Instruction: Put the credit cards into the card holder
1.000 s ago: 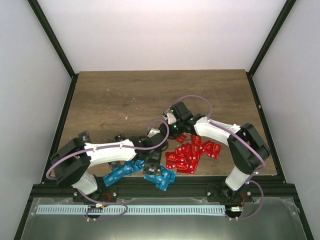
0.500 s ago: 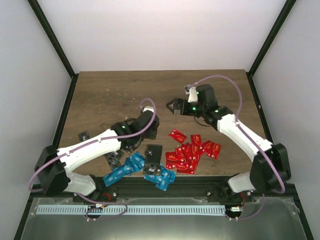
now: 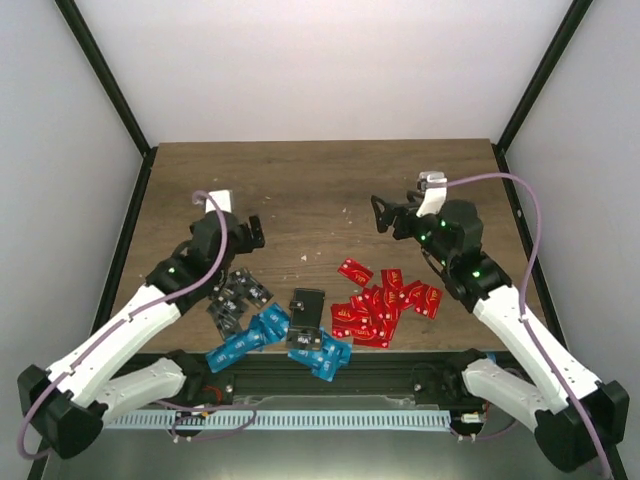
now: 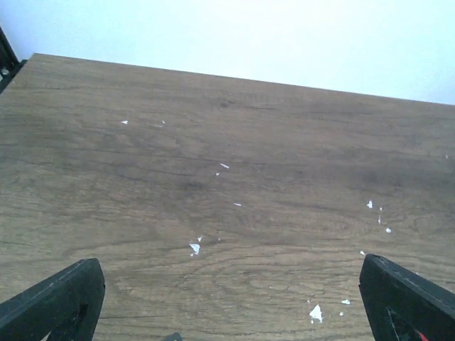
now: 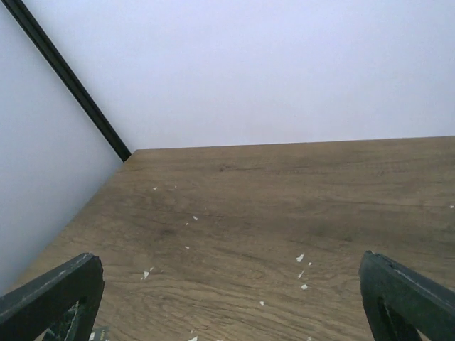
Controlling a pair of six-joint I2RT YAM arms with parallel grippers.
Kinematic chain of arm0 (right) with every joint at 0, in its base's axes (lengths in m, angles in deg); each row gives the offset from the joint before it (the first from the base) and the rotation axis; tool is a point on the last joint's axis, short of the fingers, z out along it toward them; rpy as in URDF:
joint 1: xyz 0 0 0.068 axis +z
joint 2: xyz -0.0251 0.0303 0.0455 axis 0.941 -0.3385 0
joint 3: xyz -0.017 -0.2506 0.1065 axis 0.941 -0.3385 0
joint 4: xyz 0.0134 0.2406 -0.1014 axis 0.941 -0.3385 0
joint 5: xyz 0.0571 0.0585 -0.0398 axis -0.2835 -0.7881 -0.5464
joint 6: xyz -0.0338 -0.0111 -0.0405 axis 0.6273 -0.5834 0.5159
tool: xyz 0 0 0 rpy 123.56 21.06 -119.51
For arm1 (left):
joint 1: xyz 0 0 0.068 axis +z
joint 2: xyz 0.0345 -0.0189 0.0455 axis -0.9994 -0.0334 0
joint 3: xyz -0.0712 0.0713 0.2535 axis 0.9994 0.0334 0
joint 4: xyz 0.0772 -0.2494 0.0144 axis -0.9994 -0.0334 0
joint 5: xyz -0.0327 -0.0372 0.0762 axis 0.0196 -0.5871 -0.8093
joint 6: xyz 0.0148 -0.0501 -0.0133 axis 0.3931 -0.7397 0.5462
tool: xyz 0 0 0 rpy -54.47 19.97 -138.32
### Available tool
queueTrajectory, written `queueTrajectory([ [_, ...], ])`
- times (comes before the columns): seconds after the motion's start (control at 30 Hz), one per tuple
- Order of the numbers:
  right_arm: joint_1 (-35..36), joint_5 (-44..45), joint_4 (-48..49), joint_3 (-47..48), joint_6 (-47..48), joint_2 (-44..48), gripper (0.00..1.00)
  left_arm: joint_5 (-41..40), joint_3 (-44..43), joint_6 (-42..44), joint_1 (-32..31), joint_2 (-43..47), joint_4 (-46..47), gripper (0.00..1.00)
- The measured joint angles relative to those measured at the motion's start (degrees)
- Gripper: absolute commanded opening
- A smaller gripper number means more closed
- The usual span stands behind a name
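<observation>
Both arms have lifted and swung outward since the earlier top views, where they were bent low over the piles. The left gripper (image 3: 252, 230) now hangs at middle left and the right gripper (image 3: 384, 214) at middle right, well apart from each other and from every card. At the bottom middle of the top view, along the near edge of the brown wood-grain table (image 3: 300, 180), lies a loose spread of thin, rectangular, plastic bright blue credit cards (image 3: 243, 343). The small, black, roughly square folding card holder (image 3: 307, 305) lies at the upper edge of that spread, touching the blue cards. It sits between them and a heap of glossy red cards (image 3: 385, 305) just to its right. Whether the holder lies folded open, and whether any card is inside it, cannot be told at this size. A little further up and to the left sits a small cluster of dark grey cards (image 3: 235, 293), near the blue ones. Beyond the piles the tabletop runs back to the white rear wall. In the left wrist view the black fingers (image 4: 57, 298) stand in the two lower corners, spread wide, with only wood and a few white specks (image 4: 194, 248) between them. The right wrist view shows its fingers (image 5: 50, 298) parted the same way, with nothing between them. So both grippers are released and hold nothing. Judging by how many cards lie loose in all three colours, nearly all of the task appears still to be done.
</observation>
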Motion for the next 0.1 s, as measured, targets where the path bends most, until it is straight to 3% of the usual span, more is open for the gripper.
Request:
queueTrajectory([
  [0.1, 0.00, 0.44, 0.92, -1.51, 1.09, 1.66, 1.00, 0.02, 1.86, 0.74, 0.74, 2.62, 0.96, 1.00],
])
